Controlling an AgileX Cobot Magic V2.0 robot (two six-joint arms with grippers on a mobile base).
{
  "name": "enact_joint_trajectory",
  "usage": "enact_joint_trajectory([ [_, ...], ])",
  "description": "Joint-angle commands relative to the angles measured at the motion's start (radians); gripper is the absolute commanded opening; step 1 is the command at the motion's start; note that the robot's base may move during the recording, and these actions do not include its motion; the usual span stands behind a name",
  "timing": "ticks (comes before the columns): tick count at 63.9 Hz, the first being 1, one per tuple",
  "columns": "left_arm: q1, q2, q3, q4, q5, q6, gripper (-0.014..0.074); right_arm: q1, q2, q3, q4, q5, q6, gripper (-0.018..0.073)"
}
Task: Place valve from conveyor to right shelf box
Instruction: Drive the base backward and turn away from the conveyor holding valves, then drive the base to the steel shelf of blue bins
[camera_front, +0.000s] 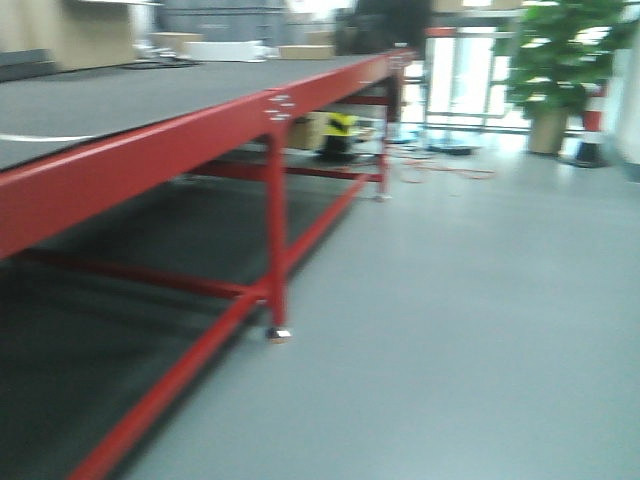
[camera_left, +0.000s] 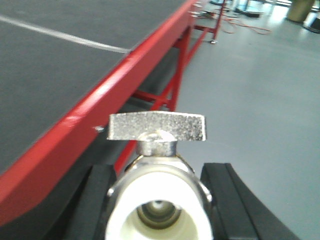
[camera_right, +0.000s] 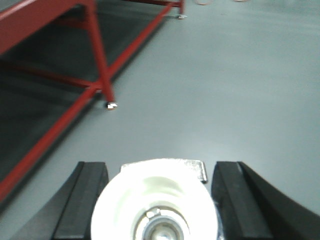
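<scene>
In the left wrist view a silver valve (camera_left: 156, 150) with a flat metal handle and a white open end sits between two black fingers (camera_left: 97, 200); my left gripper (camera_left: 159, 170) is shut on it, beside the red edge of the conveyor (camera_left: 50, 70). In the right wrist view another valve (camera_right: 155, 195), white end facing the camera, is clamped in my right gripper (camera_right: 160, 167) above the grey floor. The conveyor (camera_front: 150, 95) with its dark belt and red frame fills the left of the front view. The right shelf box is out of view. Neither gripper shows in the front view.
A red conveyor leg (camera_front: 277, 240) with a metal foot stands on the grey floor (camera_front: 470, 330). A potted plant (camera_front: 555, 70), a red-white cone (camera_front: 592, 125) and orange cables (camera_front: 445, 168) lie far ahead. Boxes sit under the conveyor's far end (camera_front: 330, 132).
</scene>
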Motion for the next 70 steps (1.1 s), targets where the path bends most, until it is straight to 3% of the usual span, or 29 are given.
enact_joint_trajectory([
  [1,-0.003,-0.009,-0.007,-0.012,-0.052,0.000,-0.0111,-0.006,-0.010,-0.007,-0.005,-0.076,0.004,-0.0165],
  [70,-0.003,-0.009,-0.007,-0.012,-0.052,0.000,-0.0111,-0.006,-0.010,-0.007,-0.005,-0.076,0.004,-0.0165],
])
